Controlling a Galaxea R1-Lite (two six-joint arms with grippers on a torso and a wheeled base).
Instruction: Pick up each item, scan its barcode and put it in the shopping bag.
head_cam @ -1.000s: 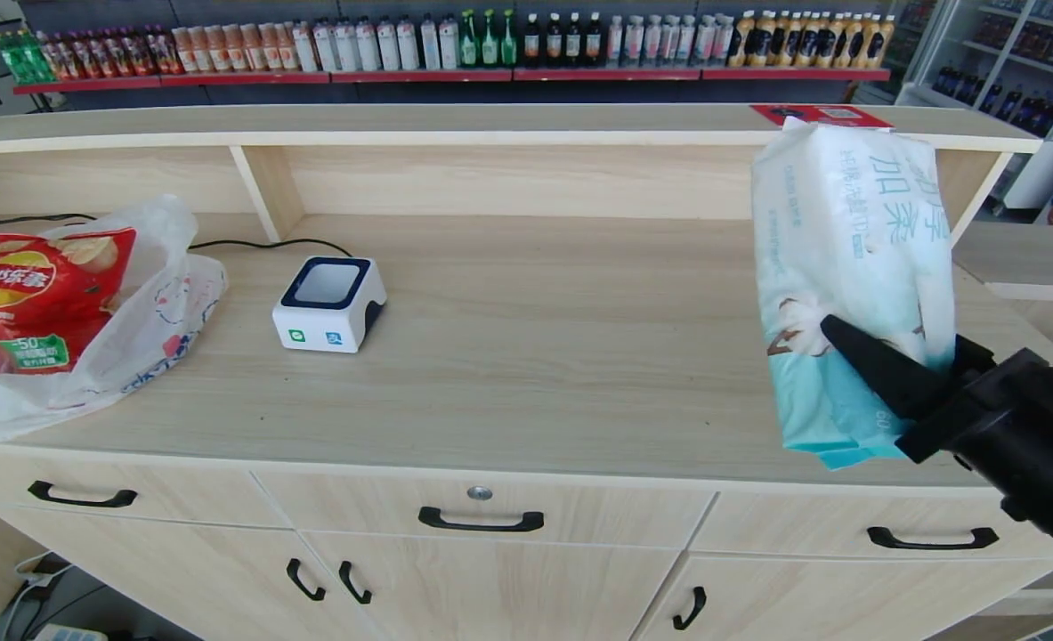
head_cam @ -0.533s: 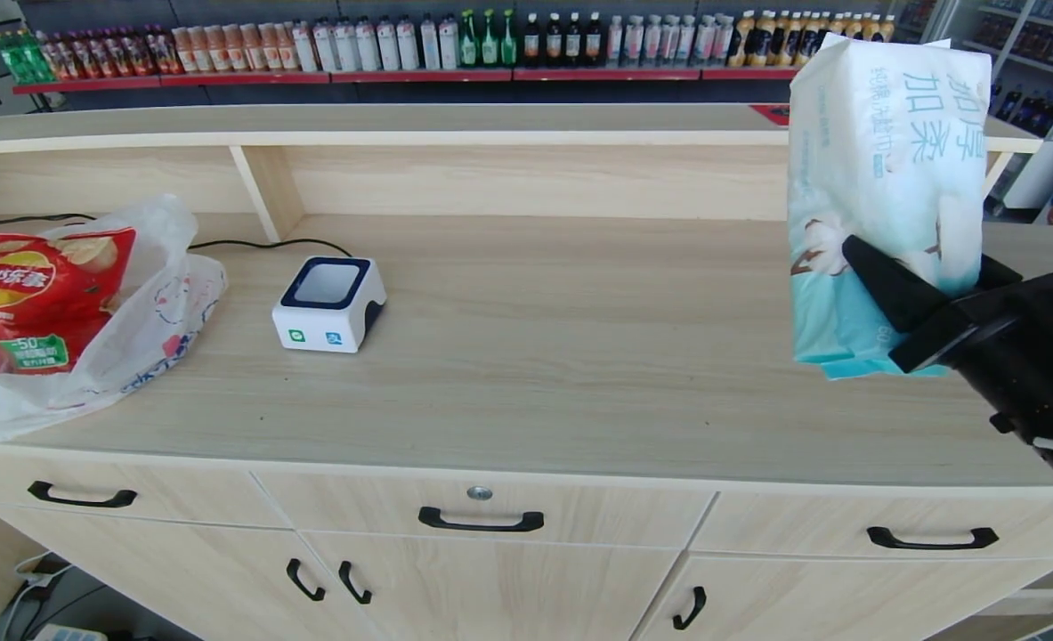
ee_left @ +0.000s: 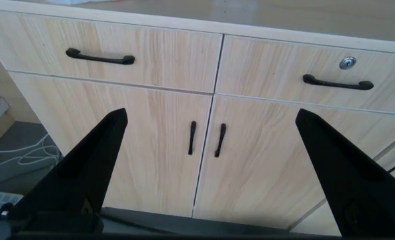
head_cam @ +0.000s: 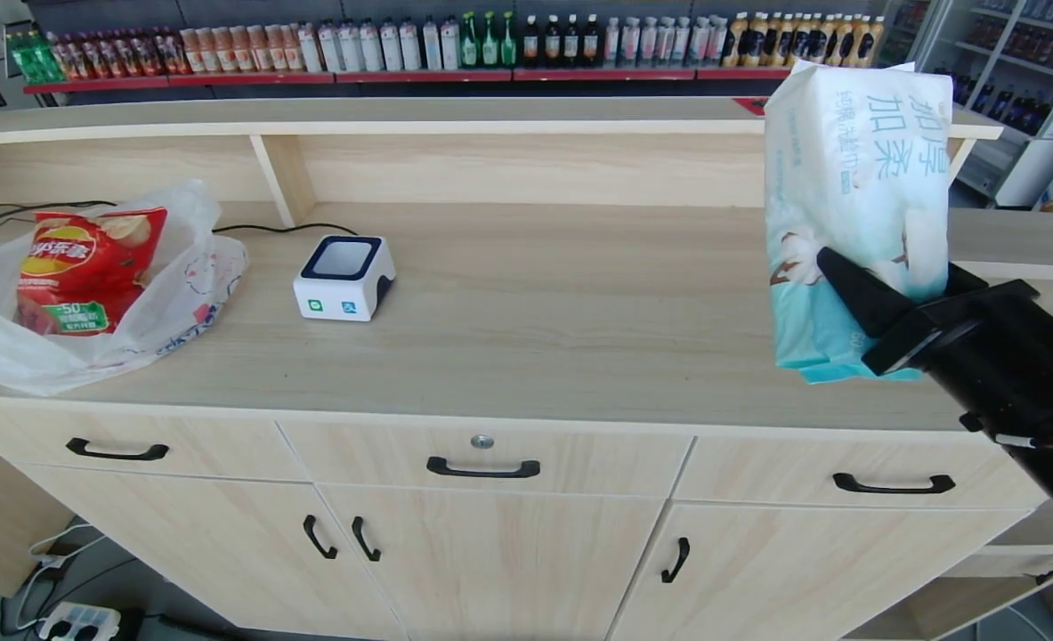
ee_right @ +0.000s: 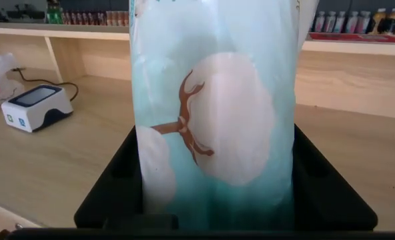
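Observation:
A white and teal tissue pack (head_cam: 855, 178) stands upright in the air over the right end of the wooden counter (head_cam: 562, 312). My right gripper (head_cam: 891, 267) is shut on its lower part, one black finger (head_cam: 846, 285) across the front. From the right wrist the pack (ee_right: 214, 113) sits between both fingers. The white barcode scanner (head_cam: 344, 277) rests left of centre, window facing up. At the far left lies the white plastic shopping bag (head_cam: 179, 267) with a red chip bag (head_cam: 85, 267) inside. My left gripper (ee_left: 211, 117) is open just above the counter's height, facing the cabinet doors.
A raised ledge (head_cam: 401, 116) with a divider runs along the counter's back. A black cable (head_cam: 259, 229) leads from the scanner toward the bag. Drawers and doors with black handles (ee_left: 101, 57) lie under the counter. Bottle shelves line the far wall.
My right gripper lifted the tissue pack higher above the counter and kept its hold. Since half a second ago the head camera has shifted, moving the whole picture.

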